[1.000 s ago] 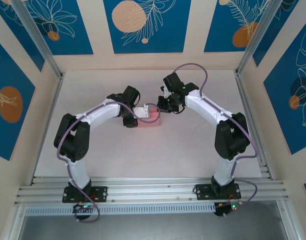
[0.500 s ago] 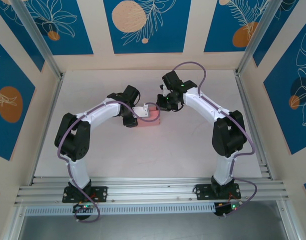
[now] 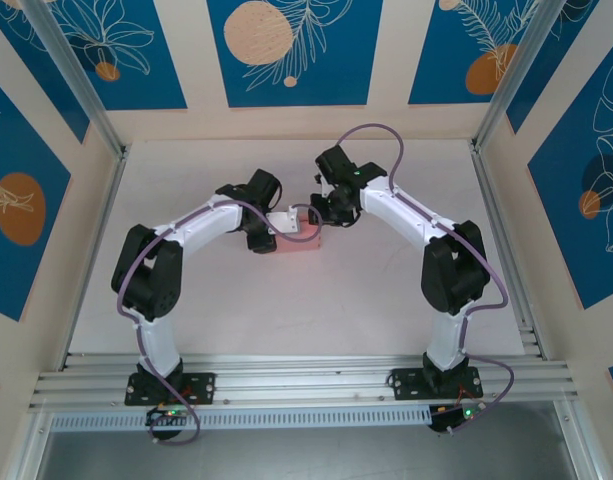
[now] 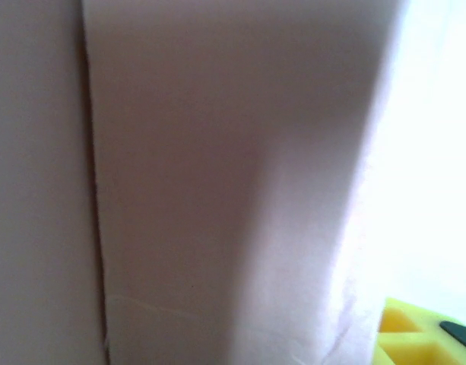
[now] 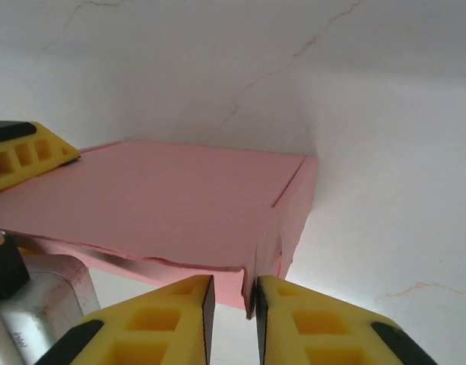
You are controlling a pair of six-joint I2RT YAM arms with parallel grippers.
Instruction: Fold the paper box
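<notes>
Pink card, folded into a flat box [image 3: 304, 240], sits near the middle of the table [image 3: 376, 300] with an arm at each end. From above, the left gripper [image 3: 274, 226] covers the box's left end and the right gripper [image 3: 320, 208] is at its far right corner, but the jaws are too small to read there.

The right wrist camera shows more. The right gripper's yellow fingers [image 5: 293, 319] stand a narrow slit apart. The box's corner flap hangs into that slit, and a sliver of table shows beside the flap, so it is not pinched. One left finger [image 5: 23, 156] lies on the box's top, so the left gripper is clamped on that end. The left wrist camera gives a blurred pinkish wall and a yellow fingertip [image 4: 415, 334].
</notes>
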